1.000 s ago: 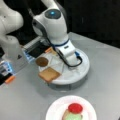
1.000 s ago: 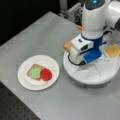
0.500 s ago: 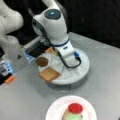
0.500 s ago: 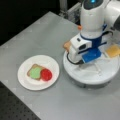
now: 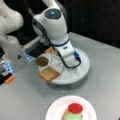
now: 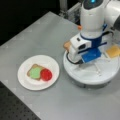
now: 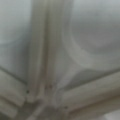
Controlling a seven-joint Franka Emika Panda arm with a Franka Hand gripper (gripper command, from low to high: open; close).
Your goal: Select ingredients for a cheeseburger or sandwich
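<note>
A white paper plate (image 6: pixel 25 80) carries the sandwich: a toast square (image 6: pixel 30 70) with green lettuce (image 6: pixel 35 73) and a red tomato disc (image 6: pixel 46 74) on top. The tomato (image 5: pixel 75 108) and lettuce (image 5: pixel 75 117) also show at a front view's bottom. On the white divided tray (image 5: pixel 82 67) lie a dark patty (image 5: pixel 42 61), a second toast (image 5: pixel 49 74) and a cheese square (image 6: pixel 113 51). My gripper (image 6: pixel 86 56) hangs low over the tray's middle, its fingertips hidden under the hand. The wrist view shows only the tray's dividers (image 7: pixel 40 62) from very close.
A second white robot base (image 5: pixel 11 42) with blue and orange parts stands at a front view's left, close to the tray. The grey table (image 6: pixel 50 32) ends at a dark edge toward a front view's bottom left.
</note>
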